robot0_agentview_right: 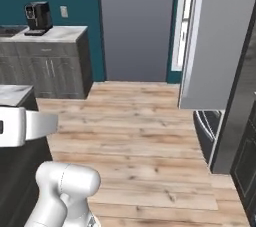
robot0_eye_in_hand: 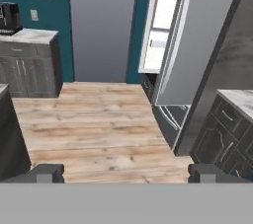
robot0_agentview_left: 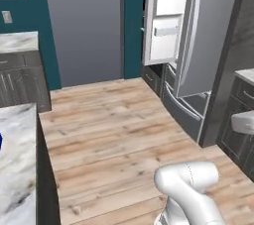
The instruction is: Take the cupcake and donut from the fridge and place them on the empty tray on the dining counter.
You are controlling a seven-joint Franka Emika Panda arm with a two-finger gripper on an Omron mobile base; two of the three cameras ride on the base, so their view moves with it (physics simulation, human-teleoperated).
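Status: early stage, nothing delivered as far as views show.

Fridge (robot0_agentview_left: 198, 35): stands ahead-right of the base, both upper doors swung open; white door-bin lining visible in left base view and hand view. Interior shelves are at too steep an angle to read (door panels block most of them), so cupcake and donut can't be located; judged to be inside the fridge, unconfirmed.

Tool (robot0_eye_in_hand: 126, 172): two dark finger tips sit at the bottom corners of hand view, set wide apart, nothing between them, i.e. fully spread and holding no item. It points across the wood floor (robot0_agentview_left: 119, 130) toward the fridge, well apart from it.

Dining table (robot0_agentview_left: 17, 164): marble top at left edge of left base view. A sliver of blue shows at its far left edge, poss. the tray, too little to confirm. No food seen on the marble.

Other: back-wall counter w/ coffee machine (robot0_agentview_right: 37, 18) beyond, not part of task.

Judgement: fridge opening appears done. Remaining: approach fridge, pick cupcake, carry to tray, repeat for donut. Both pick-and-place cycles outstanding. Approx. a small fraction complete.
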